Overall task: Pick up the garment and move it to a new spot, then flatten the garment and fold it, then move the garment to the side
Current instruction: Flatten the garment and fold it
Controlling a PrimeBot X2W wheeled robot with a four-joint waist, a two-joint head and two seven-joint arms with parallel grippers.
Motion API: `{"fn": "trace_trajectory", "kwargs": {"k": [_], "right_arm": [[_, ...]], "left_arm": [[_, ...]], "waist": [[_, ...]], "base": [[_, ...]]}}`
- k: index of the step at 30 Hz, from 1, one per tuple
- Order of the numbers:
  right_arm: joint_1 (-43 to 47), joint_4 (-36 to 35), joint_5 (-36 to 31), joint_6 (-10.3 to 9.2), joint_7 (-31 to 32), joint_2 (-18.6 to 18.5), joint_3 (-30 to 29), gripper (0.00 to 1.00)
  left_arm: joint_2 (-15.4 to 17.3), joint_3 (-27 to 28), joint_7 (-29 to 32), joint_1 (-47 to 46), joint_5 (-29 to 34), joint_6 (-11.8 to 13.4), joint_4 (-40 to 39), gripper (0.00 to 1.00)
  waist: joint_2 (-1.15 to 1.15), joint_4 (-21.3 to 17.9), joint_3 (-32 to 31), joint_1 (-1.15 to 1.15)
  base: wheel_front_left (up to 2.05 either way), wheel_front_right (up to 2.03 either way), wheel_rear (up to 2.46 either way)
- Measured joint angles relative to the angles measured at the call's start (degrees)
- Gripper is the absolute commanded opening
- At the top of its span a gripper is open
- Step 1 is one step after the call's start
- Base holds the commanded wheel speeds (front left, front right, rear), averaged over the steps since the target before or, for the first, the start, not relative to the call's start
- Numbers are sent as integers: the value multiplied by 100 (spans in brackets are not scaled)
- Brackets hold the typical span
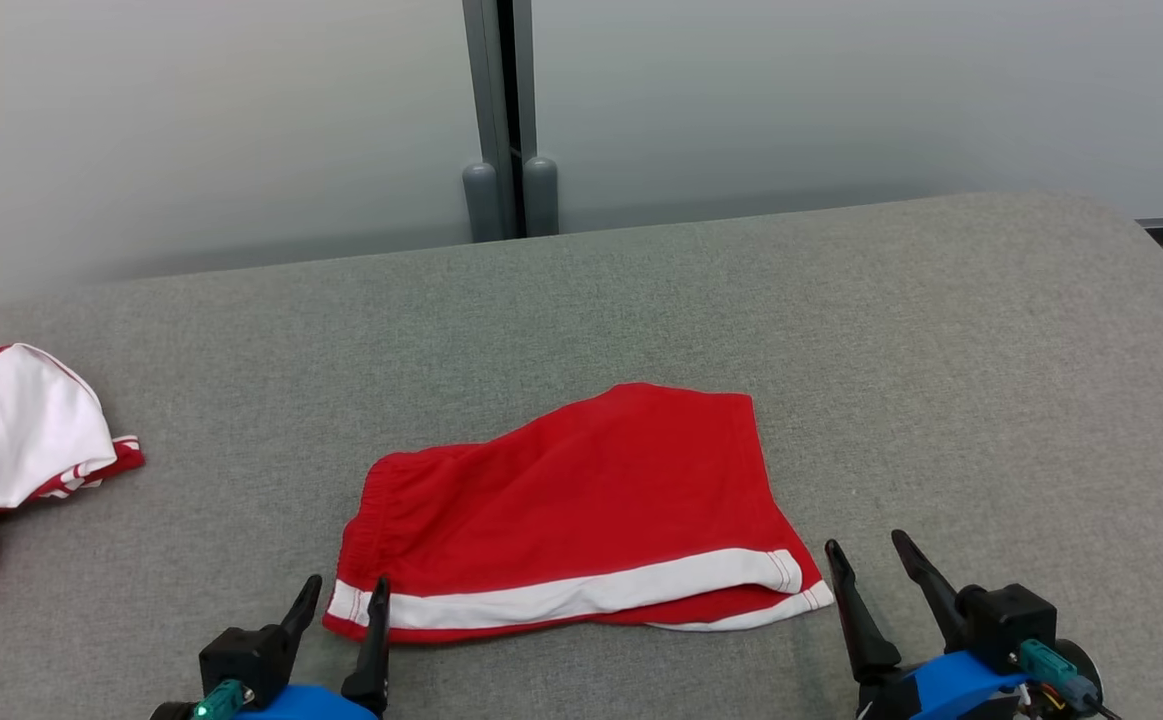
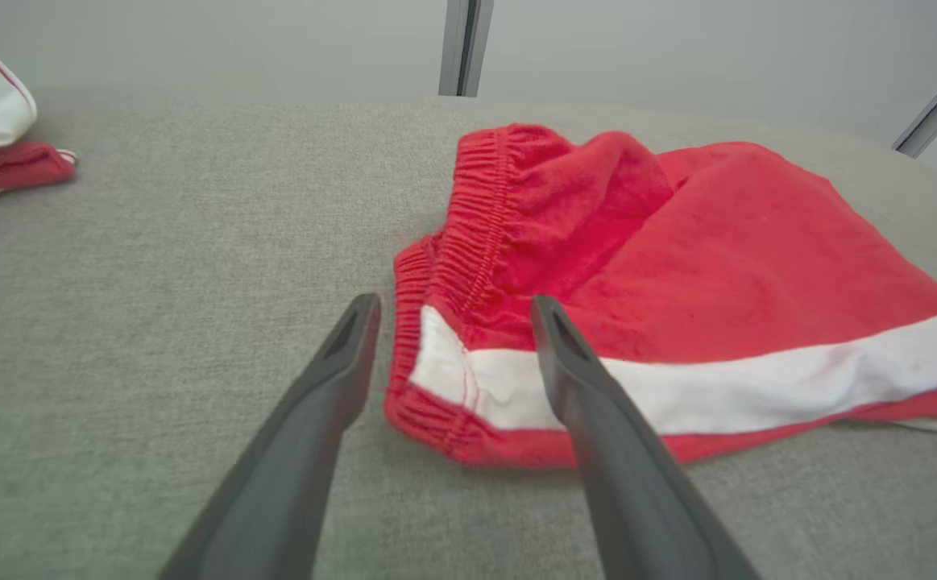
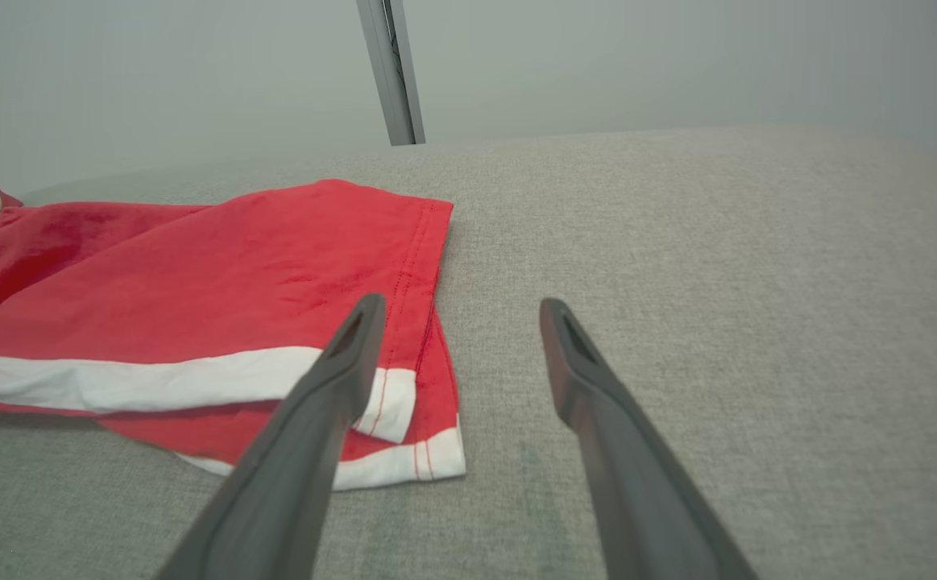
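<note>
Lying flat on the grey padded surface, the red shorts sit centrally before the robot, white stripe nearest it. Left gripper: fingers spread, pointing forward, one on each side of the waistband corner. Right gripper: fingers likewise apart, tilted leftward, just beside the hem corner. A second red-and-white garment lies well apart at far left.

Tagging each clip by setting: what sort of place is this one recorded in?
Probably an indoor test or lab area set up for cloth handling: a broad grey fabric-covered table, plain pale wall panels joined by a grey metal post, and red shorts with a white stripe laid out.
</note>
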Motion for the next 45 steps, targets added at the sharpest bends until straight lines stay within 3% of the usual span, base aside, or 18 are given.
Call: {"fn": "trace_trajectory", "kwargs": {"k": [11, 13, 15, 18, 19, 21, 22, 23, 24, 25, 26, 27, 28, 29, 34, 45], "right_arm": [[-27, -54, 21, 0, 0, 0, 51, 100], [-42, -54, 30, 1, 0, 0, 65, 100], [-43, -54, 47, 1, 0, 0, 70, 100], [-42, -54, 64, 0, 0, 0, 70, 100], [-42, -54, 65, 1, 0, 0, 73, 100], [-41, -54, 71, 0, 0, -1, 79, 100], [-41, -54, 75, 0, 0, 0, 83, 100], [-41, -54, 83, 0, 0, 0, 86, 100], [-41, -55, 91, 1, 0, -1, 87, 100], [-41, -56, 100, 0, 0, 0, 93, 100], [-41, -58, 112, 1, 0, 0, 99, 100], [-42, -62, 113, 1, 0, 0, 102, 100], [-42, -63, 114, 0, 0, 0, 108, 100], [-42, -65, 118, 0, 0, 0, 114, 100], [-42, -53, 156, 0, 0, -1, 136, 100], [-113, 520, 1285, 0, -1, 1, 716, 100]], "left_arm": [[249, -500, 1, -146, -784, 0, 196, 100], [290, -601, 1, -155, -913, 0, 207, 91], [341, -666, 1, -166, -1018, 0, 208, 90], [389, -776, 0, -166, -1136, 0, 210, 96], [407, -805, 1, -165, -1181, 0, 214, 94], [446, -875, 1, -165, -1269, 0, 202, 83], [465, -920, 0, -165, -1317, 0, 200, 83], [483, -953, 1, -164, -1349, 0, 201, 72], [503, -980, 1, -164, -1393, 0, 205, 72], [527, -1016, 1, -165, -1434, 0, 220, 52], [548, -1055, 1, -165, -1469, 0, 226, 47], [567, -1100, 0, -169, -1502, 0, 225, 35], [583, -1147, 0, -175, -1519, 0, 224, 5], [593, -1181, 0, -185, -1558, 0, 227, 0], [687, -1335, 0, -243, -1628, 0, 293, 0], [689, -1347, 1, -259, -1517, 0, 218, 0]], "waist": [[0, -44, 148, 0], [0, -45, 162, 0], [0, -44, 168, 0], [0, -40, 170, 0], [0, -38, 168, 0], [0, -32, 164, -1], [0, -29, 161, -1], [0, -26, 162, -1], [0, -21, 163, -1], [0, -18, 165, -1], [0, -15, 167, -1], [0, -12, 170, -1], [0, -12, 171, -1], [0, -11, 171, -1], [0, -8, 180, -1], [0, 97, 219, -1]], "base": [[0, 0, 0], [0, 0, 0], [0, 0, 0], [0, 0, 0], [0, 0, 0], [0, 0, 0], [0, 0, 0], [0, 0, 0], [0, 0, 0], [0, 0, 0], [0, 0, 0], [0, 0, 0], [0, 0, 0], [0, 0, 0], [0, 0, 0], [0, 0, 0]]}}
